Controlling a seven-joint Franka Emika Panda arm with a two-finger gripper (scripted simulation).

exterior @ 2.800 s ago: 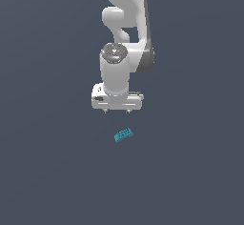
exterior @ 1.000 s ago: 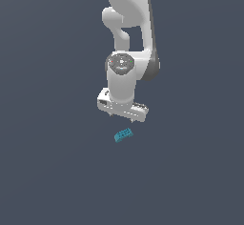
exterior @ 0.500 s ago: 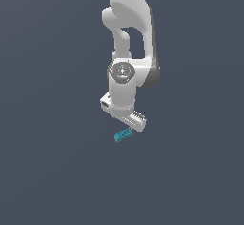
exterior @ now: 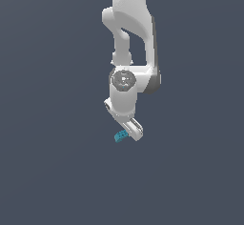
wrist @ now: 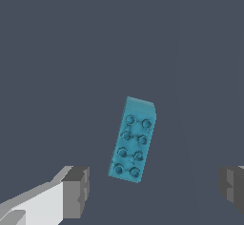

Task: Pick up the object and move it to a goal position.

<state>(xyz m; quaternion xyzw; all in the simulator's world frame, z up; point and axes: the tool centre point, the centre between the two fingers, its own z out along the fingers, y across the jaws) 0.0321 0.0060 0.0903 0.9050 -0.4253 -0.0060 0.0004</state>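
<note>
The object is a tiny teal-blue oblong block (wrist: 133, 139) with a studded top, lying flat on the dark grey floor. In the exterior view only part of the block (exterior: 120, 136) shows, just to the exterior view's left of the white hand. My gripper (wrist: 153, 189) hangs above it, open, with the two grey fingertips (wrist: 76, 190) wide apart and the block lying between and a little beyond them, long axis across the gap's line. In the exterior view the gripper (exterior: 129, 128) is turned so its fingers are hidden behind the hand.
Plain dark grey floor (exterior: 57, 171) surrounds the block on every side. The white arm (exterior: 131, 38) rises from the hand toward the top of the exterior view.
The hand has come down toward the block and rotated about its vertical axis, from broadside to a diagonal in the exterior view. The block has not moved.
</note>
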